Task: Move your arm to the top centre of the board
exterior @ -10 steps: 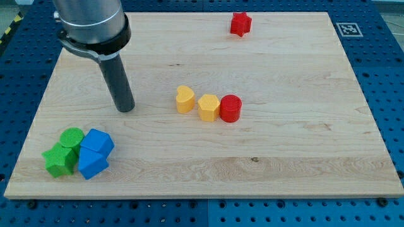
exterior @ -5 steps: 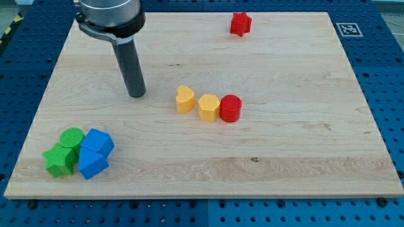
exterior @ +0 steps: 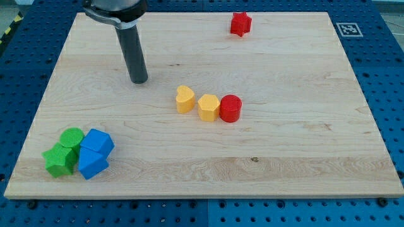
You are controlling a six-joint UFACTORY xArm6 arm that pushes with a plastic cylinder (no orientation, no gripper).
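My tip point(exterior: 139, 81) rests on the wooden board point(exterior: 284, 145) in its upper left part, the rod rising to the view's top. It touches no block. A yellow heart block point(exterior: 184, 99), a yellow hexagon block point(exterior: 208, 107) and a red cylinder point(exterior: 230, 108) sit in a row to the right and slightly below the tip. A red star block point(exterior: 240, 24) lies near the top edge, right of centre.
At the lower left, two green blocks point(exterior: 63, 151) and two blue blocks point(exterior: 95, 153) sit clustered together. A black-and-white marker point(exterior: 348, 29) is at the board's top right corner.
My tip has moved up and to the right across the board, away from the green and blue cluster. No block has moved.
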